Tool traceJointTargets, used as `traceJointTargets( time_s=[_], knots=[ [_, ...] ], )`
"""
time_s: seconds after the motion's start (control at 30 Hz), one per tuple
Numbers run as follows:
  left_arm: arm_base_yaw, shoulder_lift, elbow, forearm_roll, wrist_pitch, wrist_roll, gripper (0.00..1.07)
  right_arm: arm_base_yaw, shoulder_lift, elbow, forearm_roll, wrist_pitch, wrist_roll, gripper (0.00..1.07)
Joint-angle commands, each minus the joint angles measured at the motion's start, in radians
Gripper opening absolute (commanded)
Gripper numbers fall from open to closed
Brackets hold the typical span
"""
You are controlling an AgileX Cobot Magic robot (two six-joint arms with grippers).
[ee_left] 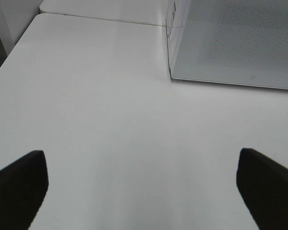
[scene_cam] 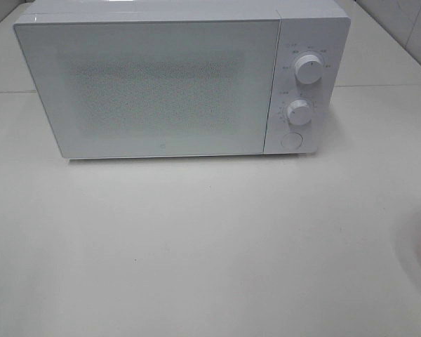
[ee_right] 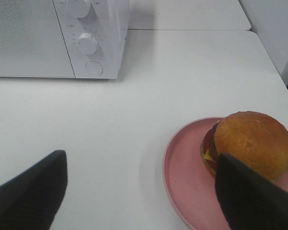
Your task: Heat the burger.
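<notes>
The right pincer (ee_right: 139,191) hovers over the white tabletop (ee_right: 134,120) with its dark fingers (ee_right: 31,191) spread wide, grasping nothing. Just beside one finger, partly hidden behind its tip, the burger (ee_right: 252,143) sits upright on the pink plate (ee_right: 187,182), not touched by the pincer as far as the view shows. Farther ahead, well apart from the plate, stands the white microwave (ee_right: 62,38) with its door shut and two knobs (ee_right: 88,43) facing the pincer. The left pincer (ee_left: 144,189) is likewise released, fingers wide over bare tabletop, the microwave's front corner beyond it.
</notes>
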Motion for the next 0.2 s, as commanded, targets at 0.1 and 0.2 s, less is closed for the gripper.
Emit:
traceJointTargets(
  time_s=[0.1,0.2],
  knots=[
    [0.003,-0.008,0.001,0.000,-0.003,0.000,1.00,-0.007,-0.034,0.002,0.002,-0.012,-0.010,0.76],
    [0.003,-0.008,0.001,0.000,-0.003,0.000,1.00,-0.007,-0.034,0.002,0.002,-0.012,-0.010,0.76]
  ],
)
